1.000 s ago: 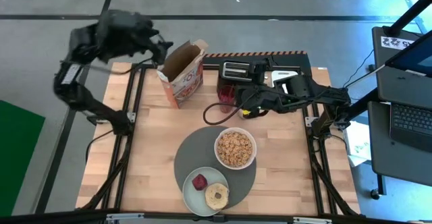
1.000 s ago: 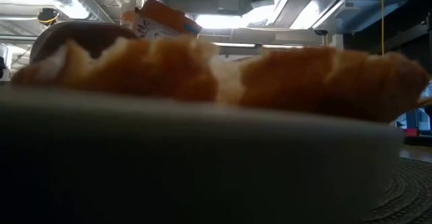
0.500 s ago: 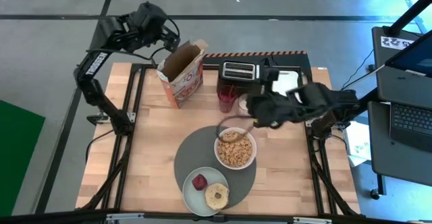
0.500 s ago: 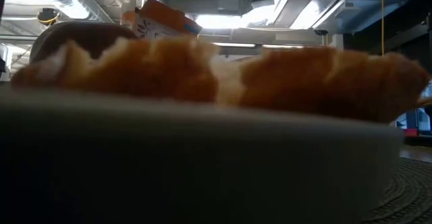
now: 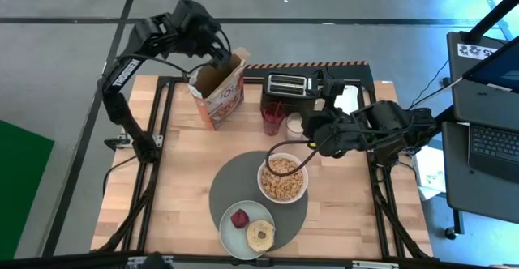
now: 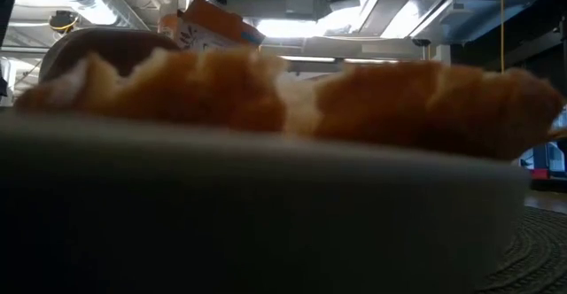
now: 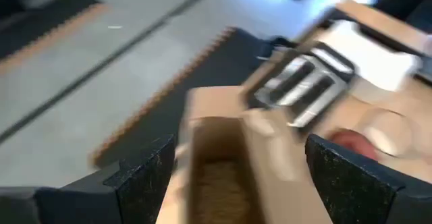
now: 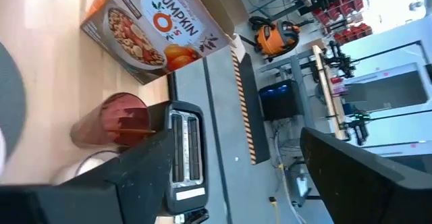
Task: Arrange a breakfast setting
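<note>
Wooden tabletop carries the dark-grey placemat (image 5: pixel 243 194), with the white bowl (image 5: pixel 282 179) of cereal and the mint-green plate (image 5: pixel 248 230) resting on it. Left gripper (image 5: pixel 220 53) hovers, fingers spread and empty, over the open cereal box (image 5: pixel 219 88), having swung in from the table's far-left corner. Right gripper (image 5: pixel 318 139), fingers apart and holding nothing, has barely moved and is still beside the black toaster (image 5: pixel 289 89).
</note>
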You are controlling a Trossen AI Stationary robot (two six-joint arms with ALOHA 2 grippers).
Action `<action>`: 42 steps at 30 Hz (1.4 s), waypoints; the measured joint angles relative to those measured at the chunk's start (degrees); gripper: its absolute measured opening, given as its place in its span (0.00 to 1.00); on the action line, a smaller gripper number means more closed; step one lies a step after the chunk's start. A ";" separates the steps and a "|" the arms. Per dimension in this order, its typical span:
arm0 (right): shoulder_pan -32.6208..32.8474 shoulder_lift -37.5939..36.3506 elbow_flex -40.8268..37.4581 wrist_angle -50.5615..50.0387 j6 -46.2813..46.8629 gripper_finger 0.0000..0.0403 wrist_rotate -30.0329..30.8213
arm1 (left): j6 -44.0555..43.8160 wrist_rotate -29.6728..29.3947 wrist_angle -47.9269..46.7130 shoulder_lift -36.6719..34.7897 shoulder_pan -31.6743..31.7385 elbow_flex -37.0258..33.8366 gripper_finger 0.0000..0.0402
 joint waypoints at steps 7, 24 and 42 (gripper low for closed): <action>-0.80 -0.41 0.00 -0.01 -0.38 0.80 0.04 | 1.89 -0.53 -3.42 2.30 0.55 -0.09 0.80; -0.69 -0.42 0.02 -0.01 0.94 0.80 1.31 | -0.77 -11.12 -11.77 5.06 1.49 -0.13 0.80; -0.69 -0.39 0.02 -0.01 1.41 0.80 1.30 | -0.60 -8.39 -12.79 7.94 1.69 -0.13 0.78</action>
